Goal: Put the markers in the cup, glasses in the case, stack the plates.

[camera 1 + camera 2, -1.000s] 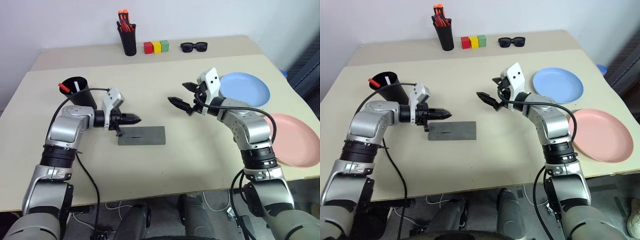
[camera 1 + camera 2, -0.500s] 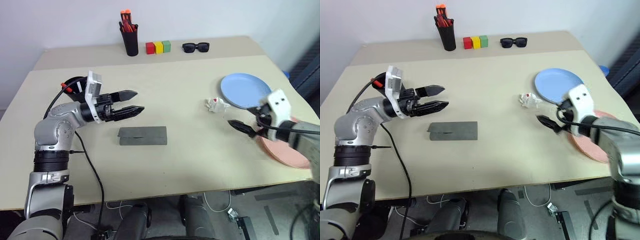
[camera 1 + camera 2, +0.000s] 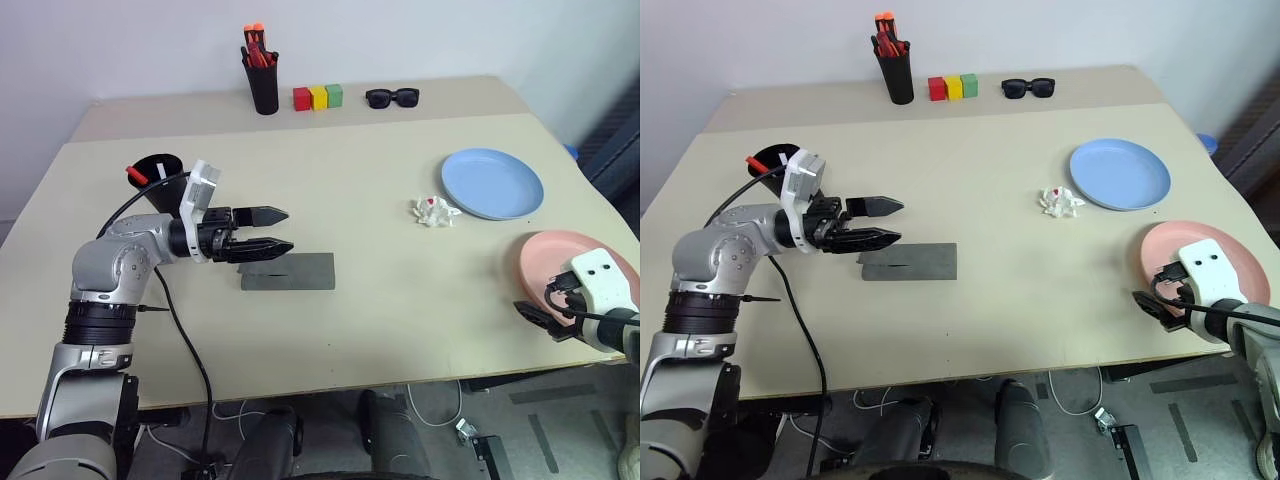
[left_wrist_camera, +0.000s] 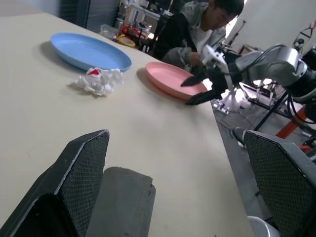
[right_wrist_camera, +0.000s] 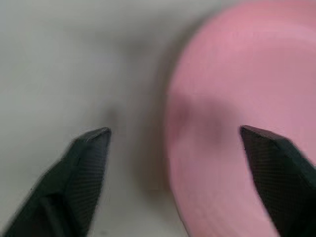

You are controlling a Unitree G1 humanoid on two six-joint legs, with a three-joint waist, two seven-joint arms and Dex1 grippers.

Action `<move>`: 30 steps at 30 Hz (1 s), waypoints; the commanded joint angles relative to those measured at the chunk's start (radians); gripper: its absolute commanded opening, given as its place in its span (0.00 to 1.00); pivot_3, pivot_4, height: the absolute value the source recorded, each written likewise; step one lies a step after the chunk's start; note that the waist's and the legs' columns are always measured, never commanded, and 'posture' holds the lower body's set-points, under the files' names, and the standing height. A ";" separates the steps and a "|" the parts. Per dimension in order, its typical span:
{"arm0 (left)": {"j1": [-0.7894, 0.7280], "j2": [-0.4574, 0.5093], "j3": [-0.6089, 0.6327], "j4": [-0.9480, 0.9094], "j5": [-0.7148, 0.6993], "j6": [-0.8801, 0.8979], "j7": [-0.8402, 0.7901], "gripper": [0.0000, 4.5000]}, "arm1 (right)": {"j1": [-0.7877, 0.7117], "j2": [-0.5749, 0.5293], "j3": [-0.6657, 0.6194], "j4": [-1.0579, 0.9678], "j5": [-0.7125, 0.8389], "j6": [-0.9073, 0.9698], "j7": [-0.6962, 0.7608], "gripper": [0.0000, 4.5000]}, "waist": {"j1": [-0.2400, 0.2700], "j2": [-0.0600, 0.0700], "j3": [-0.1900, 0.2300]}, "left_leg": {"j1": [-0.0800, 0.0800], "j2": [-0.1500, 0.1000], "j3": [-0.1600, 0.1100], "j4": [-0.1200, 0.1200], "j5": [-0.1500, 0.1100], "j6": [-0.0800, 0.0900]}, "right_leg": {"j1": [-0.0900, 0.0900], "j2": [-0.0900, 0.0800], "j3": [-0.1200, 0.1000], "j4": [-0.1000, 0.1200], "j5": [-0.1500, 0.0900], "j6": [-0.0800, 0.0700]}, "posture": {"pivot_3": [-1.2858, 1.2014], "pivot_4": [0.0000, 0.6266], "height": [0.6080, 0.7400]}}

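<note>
- Left hand hovering over the closed grey case, fingers spread, holding nothing.
- Right hand gaping empty, straddling the pink plate rim.

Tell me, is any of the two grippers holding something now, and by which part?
Nothing is held. The left gripper is open above the grey rectangular case; the right gripper is open at the salmon pink round plate's rim.

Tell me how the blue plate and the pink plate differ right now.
The blue plate is light blue and the pink plate salmon. The blue plate lies farther back on the table, beside a crumpled white scrap; the pink plate sits at the near right edge. No gripper is at the blue plate, while the right gripper hangs open at the pink plate's near rim. Both are round, plain, similar in size, and flat on the table, unstacked.
</note>
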 commanded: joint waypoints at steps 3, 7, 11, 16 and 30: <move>-0.008 0.012 0.027 -0.024 -0.020 -0.016 0.013 1.00 | -0.028 -0.008 0.015 0.043 -0.020 -0.032 -0.010 0.23 | -0.001 0.000 0.000 | 0.000 0.000 0.000 0.000 0.000 0.000 | 0.000 0.000 0.000 0.000 0.000 0.000 | 0.52 0.24 1.00; 0.005 0.001 0.046 -0.033 -0.035 -0.021 0.044 1.00 | -0.056 -0.014 0.023 0.073 -0.030 -0.088 -0.006 0.01 | -0.001 -0.001 0.000 | 0.001 0.001 0.000 0.000 0.000 0.000 | 0.001 0.000 0.000 0.000 0.000 0.000 | 0.52 0.24 1.00; 0.023 -0.006 0.053 -0.045 -0.042 -0.032 0.063 1.00 | -0.145 -0.028 0.020 0.136 -0.057 -0.145 -0.036 0.01 | 0.000 -0.001 0.000 | 0.000 0.001 0.000 0.000 0.000 0.000 | 0.001 0.000 0.000 -0.001 0.000 0.000 | 0.52 0.24 1.00; 0.025 -0.012 0.064 -0.048 -0.042 -0.050 0.081 1.00 | -0.366 -0.053 0.090 0.246 -0.125 -0.262 -0.085 0.01 | -0.007 0.000 0.000 | 0.001 0.001 0.000 0.000 0.000 0.000 | 0.001 0.000 0.000 0.000 0.000 0.000 | 0.52 0.24 1.00; 0.088 -0.009 0.096 -0.148 -0.067 -0.054 0.164 1.00 | -0.968 0.139 0.450 1.005 -0.325 -0.764 -0.050 0.01 | -0.001 0.000 0.000 | -0.003 0.000 0.000 -0.001 0.003 -0.005 | -0.003 0.001 0.000 -0.001 0.000 0.000 | 0.52 0.24 1.00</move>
